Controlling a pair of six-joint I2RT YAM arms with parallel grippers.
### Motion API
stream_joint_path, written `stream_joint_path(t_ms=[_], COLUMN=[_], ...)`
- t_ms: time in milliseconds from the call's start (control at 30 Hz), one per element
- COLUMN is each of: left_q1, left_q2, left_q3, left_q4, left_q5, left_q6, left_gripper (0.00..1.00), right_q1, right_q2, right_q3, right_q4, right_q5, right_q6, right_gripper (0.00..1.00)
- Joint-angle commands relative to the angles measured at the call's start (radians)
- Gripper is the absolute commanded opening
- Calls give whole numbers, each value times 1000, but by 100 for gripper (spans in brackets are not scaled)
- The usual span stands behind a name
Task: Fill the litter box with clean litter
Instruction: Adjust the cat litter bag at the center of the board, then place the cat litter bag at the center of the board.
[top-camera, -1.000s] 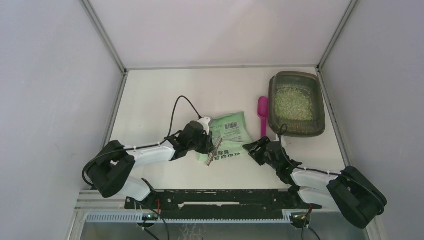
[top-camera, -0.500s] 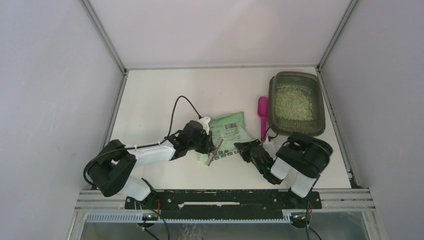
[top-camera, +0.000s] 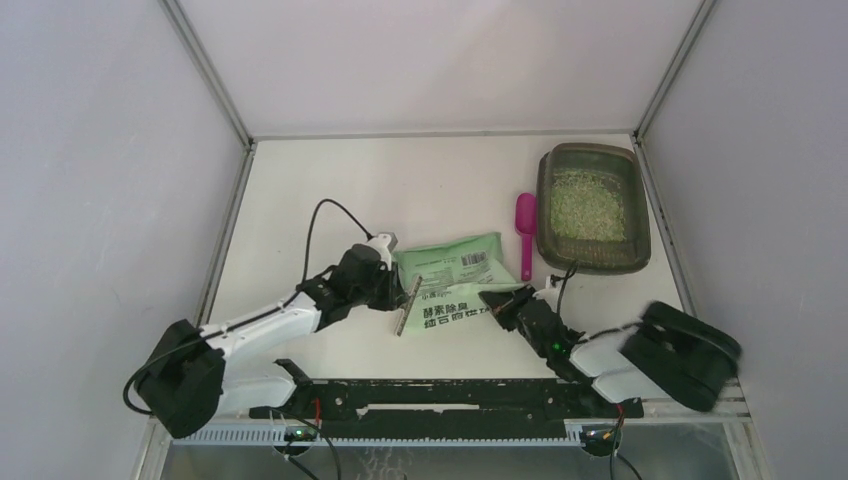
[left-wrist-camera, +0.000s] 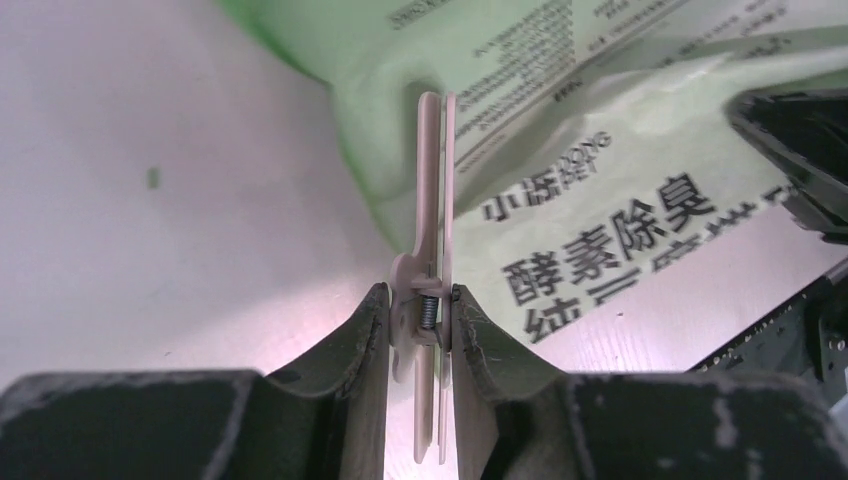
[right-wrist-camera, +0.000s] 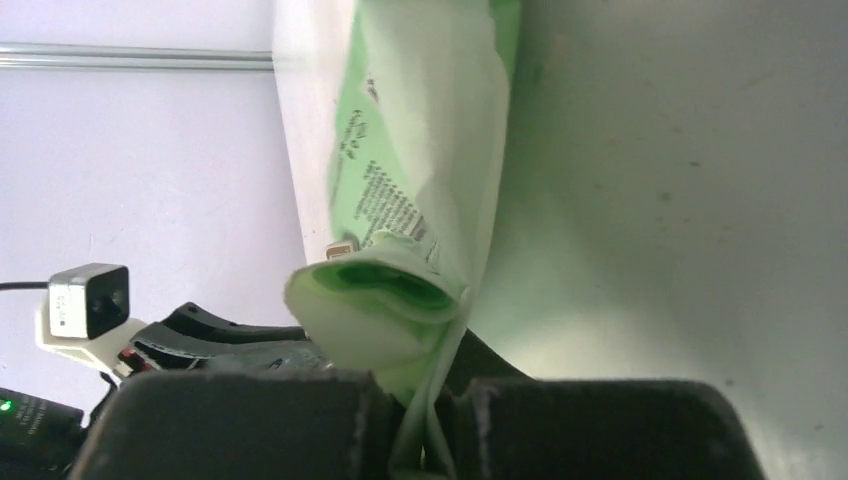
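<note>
The litter box (top-camera: 594, 260) sits in the far right corner of the table (top-camera: 330, 190), its rim close to the table's edges. Clean litter (top-camera: 588, 205) covers its floor, a magenta scoop (top-camera: 525, 232) lies just beside its left rim, and bare tabletop spreads beyond. The green bag (top-camera: 455, 280) lies between the arms; the wrist views show the left gripper (left-wrist-camera: 430, 315) narrowed onto a beige spring clip (left-wrist-camera: 433, 170) at the bag's edge and the right gripper (right-wrist-camera: 425, 405) closed, pinching the bag's folded edge.
</note>
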Motion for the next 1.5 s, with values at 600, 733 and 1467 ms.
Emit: stream_joint_path(t_ms=[600, 733, 1467], left_q1=[34, 40, 196], left_q2=[-533, -618, -949], left_q3=[62, 29, -463], left_q4=[-360, -345, 212], left_q5=[-194, -157, 56], left_q6=[-234, -310, -899], left_gripper=[3, 0, 0], right_q1=[-75, -69, -182], right_q2=[-308, -254, 38], right_q3=[509, 544, 567], right_q4=[-785, -732, -243], right_q5=[3, 0, -134], right_q6=[-205, -163, -104], right_gripper=[0, 0, 0])
